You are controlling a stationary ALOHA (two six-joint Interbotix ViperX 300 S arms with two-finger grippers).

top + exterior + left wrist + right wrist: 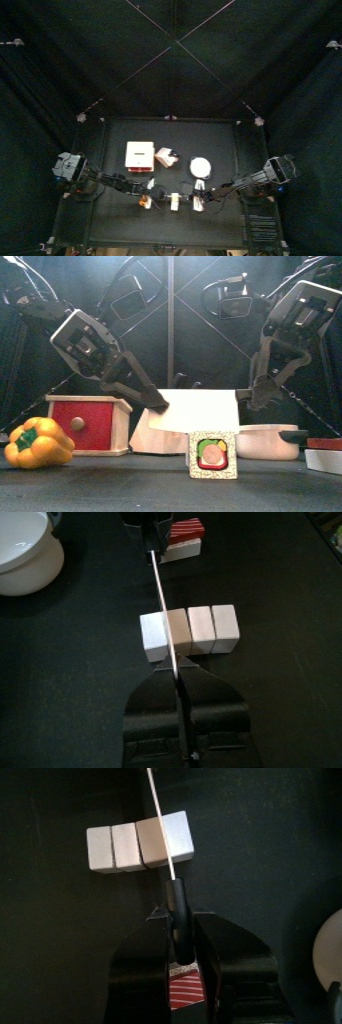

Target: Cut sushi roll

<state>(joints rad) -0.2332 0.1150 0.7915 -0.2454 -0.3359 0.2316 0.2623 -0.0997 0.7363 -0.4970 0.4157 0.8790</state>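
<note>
Right gripper: jaws clamped on the black handle of the knife, with the white blade running out past the fingertips. In the right wrist view the blade sits edge-on over the sushi roll, on the seam between 1 wider end piece and the rest. The left wrist view shows 4 segments side by side, touching, with the blade edge on the line next to the palest end segment.

Left gripper: just beside the roll, facing the right gripper along the blade. Can't tell its grip, since the blade edge runs straight into its black tip.

The roll lies at the front middle of the table, between the 2 arms. The front view shows its end face: speckled white rim, red, green and yellow filling, orange-pink centre.

Other items:
- Yellow bell pepper at front left.
- Red box with a round knob and pale top, just behind the pepper.
- White bowl behind the roll, to the right.
- Red and white block past the roll in the left wrist view. Any print on it is too small to read.
</note>
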